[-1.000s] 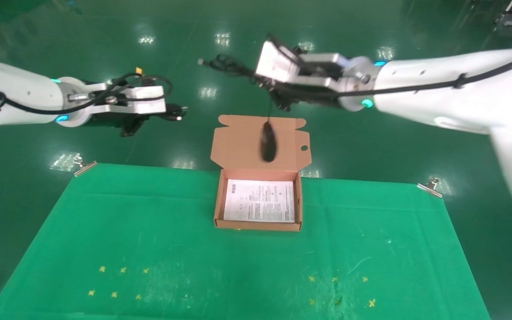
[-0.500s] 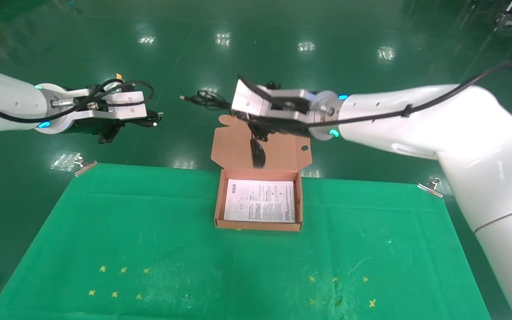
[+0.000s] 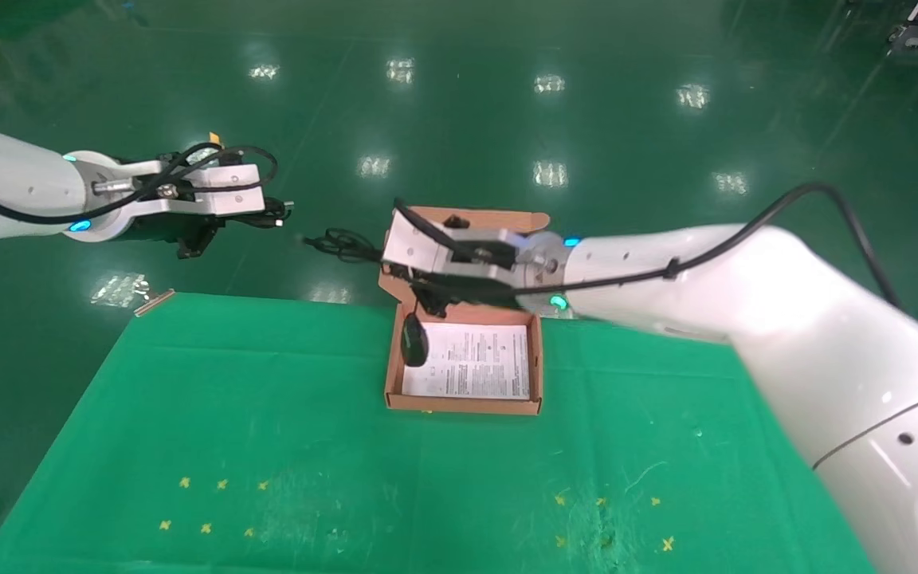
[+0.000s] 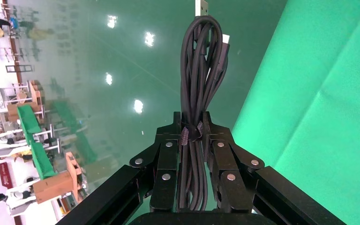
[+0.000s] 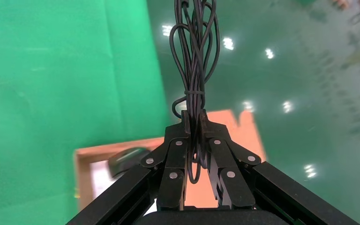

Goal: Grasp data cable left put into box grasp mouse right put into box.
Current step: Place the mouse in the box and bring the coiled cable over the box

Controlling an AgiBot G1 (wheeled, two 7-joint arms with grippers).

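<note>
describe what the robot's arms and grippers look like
Both arms are glossy white rounded shells with a black cable strapped along each. The wrists are silver metal with small cyan lights. The left gripper and right gripper are black, with angular linkage fingers studded with silver rivets.

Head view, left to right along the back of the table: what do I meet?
Left gripper shut on the data cable → loose cord loops → mouse hanging over the box's left edge → right gripper.
</note>
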